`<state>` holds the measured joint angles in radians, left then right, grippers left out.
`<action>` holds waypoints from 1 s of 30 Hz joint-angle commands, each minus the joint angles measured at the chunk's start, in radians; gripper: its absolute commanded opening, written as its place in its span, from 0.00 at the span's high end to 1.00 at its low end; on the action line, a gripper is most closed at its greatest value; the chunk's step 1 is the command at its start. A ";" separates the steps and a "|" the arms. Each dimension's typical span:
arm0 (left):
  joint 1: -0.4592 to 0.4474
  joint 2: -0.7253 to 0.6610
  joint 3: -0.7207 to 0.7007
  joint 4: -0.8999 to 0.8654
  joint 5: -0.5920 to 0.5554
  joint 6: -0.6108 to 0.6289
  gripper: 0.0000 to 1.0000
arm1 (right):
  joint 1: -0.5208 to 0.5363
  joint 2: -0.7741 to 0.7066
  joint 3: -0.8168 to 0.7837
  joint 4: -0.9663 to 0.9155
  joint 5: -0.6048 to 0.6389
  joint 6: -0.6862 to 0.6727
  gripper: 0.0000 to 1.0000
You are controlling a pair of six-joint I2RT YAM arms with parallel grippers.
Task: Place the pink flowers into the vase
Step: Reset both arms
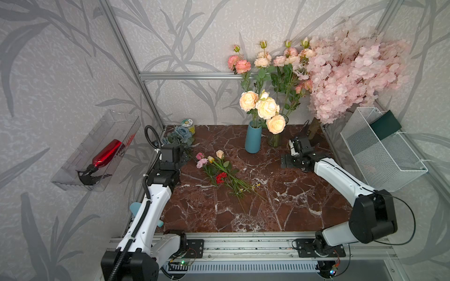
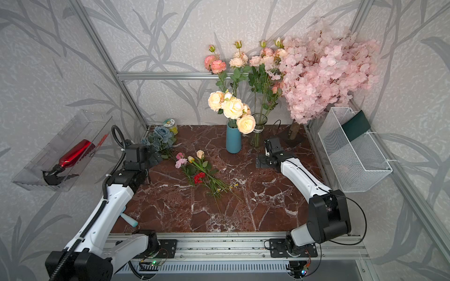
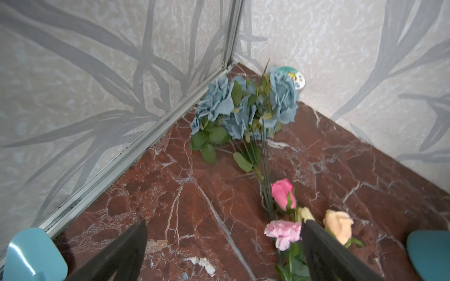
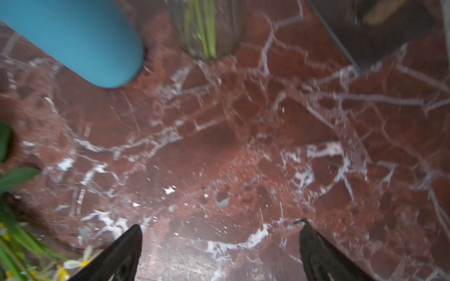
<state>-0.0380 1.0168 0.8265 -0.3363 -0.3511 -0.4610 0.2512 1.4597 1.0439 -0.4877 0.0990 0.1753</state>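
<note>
Two arms reach low over the bench [image 1: 292,194]. Your left gripper [image 3: 224,225] hovers between the blue flowers [image 3: 243,107] and the loose flowers [image 1: 225,167], jaws wide, holding nothing. Your right arm slopes down from a raised elbow; its gripper [image 4: 221,225] sits near the glass vase [image 1: 274,141], equally wide and empty. The pink flowers [image 1: 264,60] stand in that vase at the back. A cream rose [image 1: 275,123] covers part of the vase, and the blurred right wrist view cuts it off.

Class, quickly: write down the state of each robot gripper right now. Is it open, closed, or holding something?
Left gripper: open, holding nothing.
Right gripper: open, holding nothing, over the red-brown marble tabletop.
</note>
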 commanded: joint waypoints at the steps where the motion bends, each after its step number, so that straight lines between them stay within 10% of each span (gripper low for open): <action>1: 0.002 -0.036 -0.140 0.374 0.069 0.271 0.01 | 0.003 -0.138 -0.064 0.232 0.053 -0.133 0.01; 5: 0.004 0.061 -0.225 0.487 0.073 0.270 0.01 | -0.103 -0.226 -0.390 0.760 0.016 -0.204 0.01; 13: 0.017 0.218 -0.371 0.805 0.104 0.410 0.01 | -0.141 -0.127 -0.638 1.154 0.025 -0.214 0.01; 22: 0.035 0.454 -0.402 1.076 0.211 0.432 0.01 | -0.149 0.188 -0.847 1.879 0.020 -0.220 0.01; 25: 0.036 0.542 -0.471 1.310 0.218 0.444 0.01 | -0.150 0.077 -0.789 1.606 0.001 -0.216 0.01; 30: 0.038 0.516 -0.425 1.172 0.175 0.419 0.01 | -0.112 0.078 -0.657 1.362 -0.044 -0.288 0.01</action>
<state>-0.0051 1.5444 0.3786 0.7715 -0.1608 -0.0479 0.1207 1.5795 0.3271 1.0142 0.0814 -0.0734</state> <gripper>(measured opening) 0.991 0.991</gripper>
